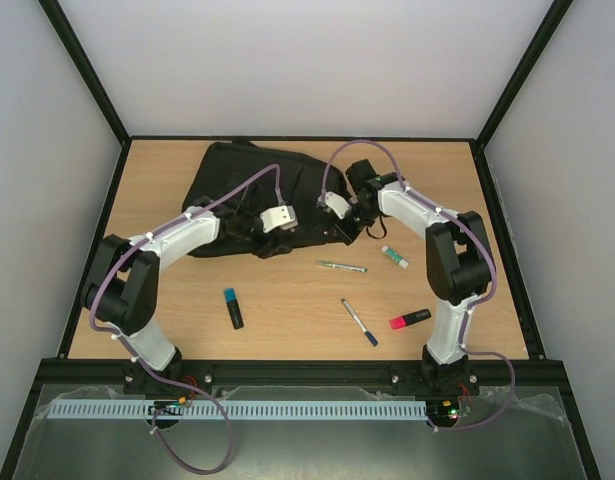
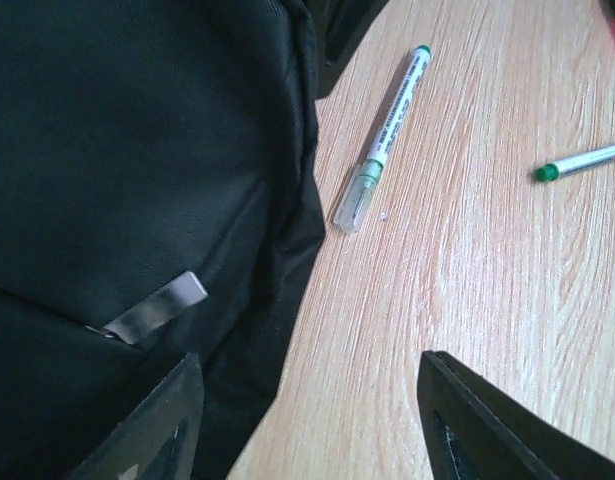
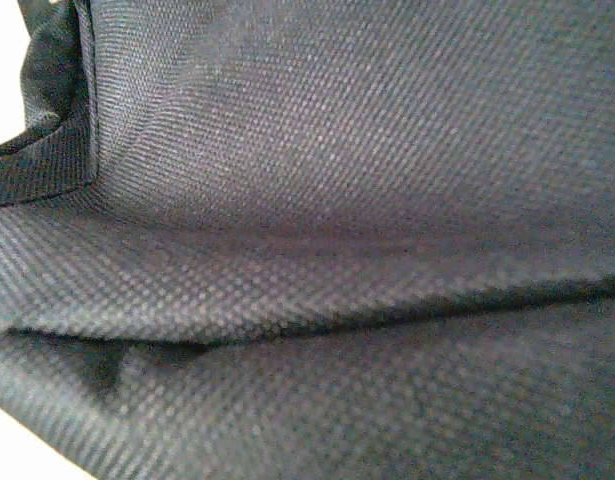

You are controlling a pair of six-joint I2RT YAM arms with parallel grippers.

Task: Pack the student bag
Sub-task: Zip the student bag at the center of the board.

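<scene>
Left wrist view: your left fingers (image 2: pixel 492 425) are spread and empty. The black soft fabric backpack (image 2: pixel 137 150) lies under the left one, and a white green-capped marker (image 2: pixel 379 140) lies ahead on the wooden tabletop (image 2: pixel 467 300). Right fingers (image 1: pixel 334 206) are pressed into the fabric; you can't tell their state. Risk: closing here pinches cloth and drags the backpack.

Student bag (image 1: pixel 227 165) at table (image 1: pixel 287 300) rear, centre-L

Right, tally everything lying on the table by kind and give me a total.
Bag: 1
Highlighters: 2
Pens: 2
Glue stick: 1
Total: 6
</scene>
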